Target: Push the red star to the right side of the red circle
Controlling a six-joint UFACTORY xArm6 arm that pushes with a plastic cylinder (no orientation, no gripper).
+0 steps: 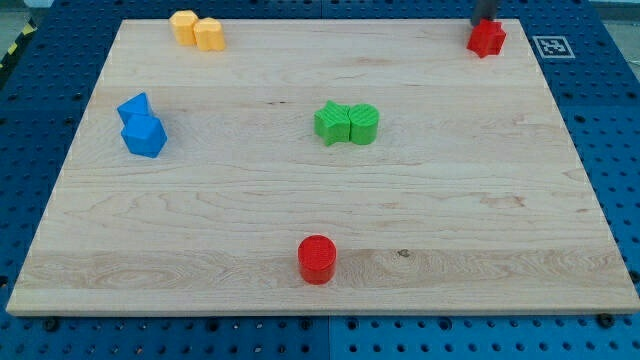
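Nearest the camera was the red circle, standing alone close to the view's bottom edge of the board. The red star was well apart from it, at the top right corner. The rod came down from the top edge, and my tip was just behind the star, touching it or almost touching; I could not tell which. This place made sense, I think: from behind the star, a push goes toward the view's bottom, where the circle waits. The task seemed only at its start, because the star must cross nearly the whole board and finish on the circle's right.

Two green blocks stood together in the middle, left of a straight way down, so they probably would not disturb. Two yellow blocks were at the top left and two blue blocks at the left side.

Most of the rod was cut off by the frame. No jaws exist on this arm, so nothing was grasped or released.
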